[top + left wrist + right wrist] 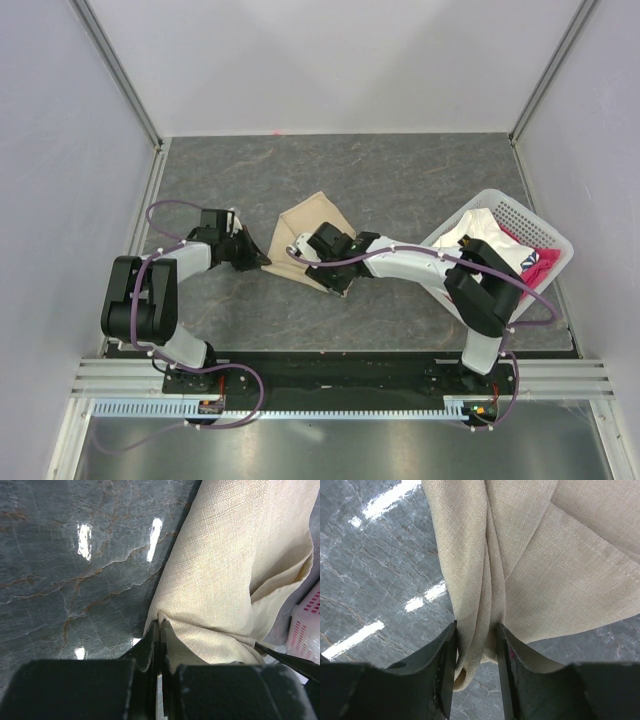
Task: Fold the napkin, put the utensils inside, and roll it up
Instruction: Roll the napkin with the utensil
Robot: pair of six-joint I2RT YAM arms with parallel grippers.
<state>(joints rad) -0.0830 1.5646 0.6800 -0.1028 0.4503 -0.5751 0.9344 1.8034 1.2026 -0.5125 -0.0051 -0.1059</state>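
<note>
Closest to my left wrist lens is the left tool (160,630), its jaws pressed together with a corner of the napkin (235,555) pinched between them. From that pinch the cloth runs up and away across the view, creased into a long loose pleat, with the grey marbled bench (75,580) bare beside it.

On the other wrist view, the right tool (476,647) has a gathered ridge of the napkin between its jaws. Cloth fills the gap and both pads look to be against it, so I read it as a grip on that bunch rather than jaws standing free. Beyond the jaws the napkin fans out wide, with one diagonal crease showing.

From above, the napkin sits mid-bench between the two arms, the left tool at its near left corner and the right tool at its near right edge. It is rumpled and partly doubled over, not flat. At the right stands the basket (532,216), holding a white cloth (488,232) and a pink cloth (530,263), well apart from the napkin.

My judgement is that I am early in the job, with the fold only under way and no clean, squared fold laid down yet. I cannot see the utensil in any view, so placing it inside and rolling the napkin up are both left to do.
</note>
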